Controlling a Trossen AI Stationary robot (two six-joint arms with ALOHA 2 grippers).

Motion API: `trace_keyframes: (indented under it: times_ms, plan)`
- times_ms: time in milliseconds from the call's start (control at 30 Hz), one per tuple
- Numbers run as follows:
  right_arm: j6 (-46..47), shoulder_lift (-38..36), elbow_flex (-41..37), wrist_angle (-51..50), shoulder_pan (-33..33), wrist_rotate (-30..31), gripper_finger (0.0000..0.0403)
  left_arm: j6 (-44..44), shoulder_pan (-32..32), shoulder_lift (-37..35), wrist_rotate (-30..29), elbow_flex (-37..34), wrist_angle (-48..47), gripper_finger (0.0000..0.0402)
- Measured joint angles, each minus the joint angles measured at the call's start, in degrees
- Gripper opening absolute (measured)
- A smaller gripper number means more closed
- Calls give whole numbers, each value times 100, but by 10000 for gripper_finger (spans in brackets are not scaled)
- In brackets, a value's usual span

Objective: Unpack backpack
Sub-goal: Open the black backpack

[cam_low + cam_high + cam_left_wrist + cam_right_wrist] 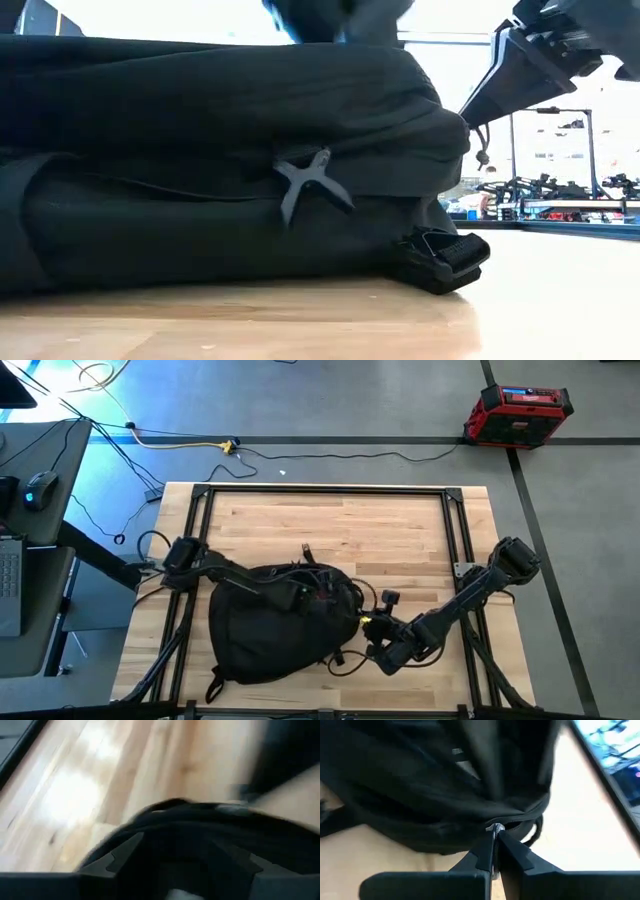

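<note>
Lying flat, the backpack (275,622) runs crosswise; right hand (494,831) pinches its zipper pull, left hand (300,592) released.

Two dark, matte, jointed arms, left arm (225,572) and right arm (470,592), draped with thin black cables; angular black fingers (520,857).

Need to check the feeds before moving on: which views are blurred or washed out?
Left wrist view: motion-blurred, backpack smeared. Right wrist view: soft on the far fabric, right gripper clear at a zipper pull. Low view: background blown out white. High view: sharp, evenly lit.
</note>
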Motion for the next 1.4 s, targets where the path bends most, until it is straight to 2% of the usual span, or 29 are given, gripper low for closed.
trace_keyframes:
  times_ms: [300, 433, 600, 733, 833, 1033, 1267, 1400]
  plan:
    - [-651, 207, 0, 686, 0, -1040, 0, -335, 624, 42, -32, -300, 16, 138]
    - [-918, 328, 0, 790, 0, -1192, 0, -304, 741, 42, 447, -557, -2, 123]
    - [-926, 328, 2, 708, 7, -1247, 0, 1032, 636, 35, 1413, -560, 325, 118]
    - [-930, 328, 2, 725, 25, -1337, 0, 1949, 378, 35, 1911, -558, 475, 131]
    - [-930, 328, 2, 695, 17, -1347, 0, 2187, 262, 35, 1911, -558, 463, 149]
    - [-928, 328, 2, 655, -1, -1306, 0, 2426, 194, 40, 2563, -488, 568, 186]
    - [-962, 328, 0, 688, -28, -1276, 0, 2624, 236, 42, 2337, -488, 820, 197]
    - [-992, 328, -1, 727, -28, -1262, 0, 2778, 289, 146, 2572, -481, 877, 197]
